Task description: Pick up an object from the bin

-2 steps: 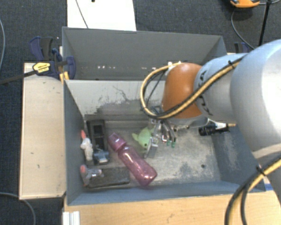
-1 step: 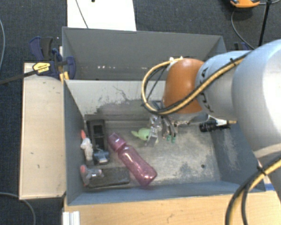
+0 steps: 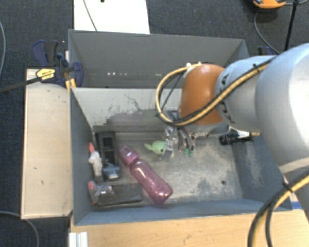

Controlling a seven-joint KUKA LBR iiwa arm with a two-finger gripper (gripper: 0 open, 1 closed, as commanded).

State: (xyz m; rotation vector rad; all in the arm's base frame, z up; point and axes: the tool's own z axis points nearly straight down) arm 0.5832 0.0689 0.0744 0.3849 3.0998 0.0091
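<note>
In the middle of the bin (image 3: 144, 60), toward its far wall, one small pale green thing (image 3: 155, 147) lies just left of the gripper (image 3: 177, 147); how far the gripper is open cannot be told. One pink bottle (image 3: 144, 175) lies nearer, with no readable label. One black pen (image 3: 236, 136) lies to the right. Dark things are heaped by the left wall. The scuffed grey bin stands on light wooden boards.

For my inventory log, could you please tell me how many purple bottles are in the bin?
1. The purple bottle lies diagonally on the bin floor, left of centre, near the front wall. The arm could hide others.
</note>
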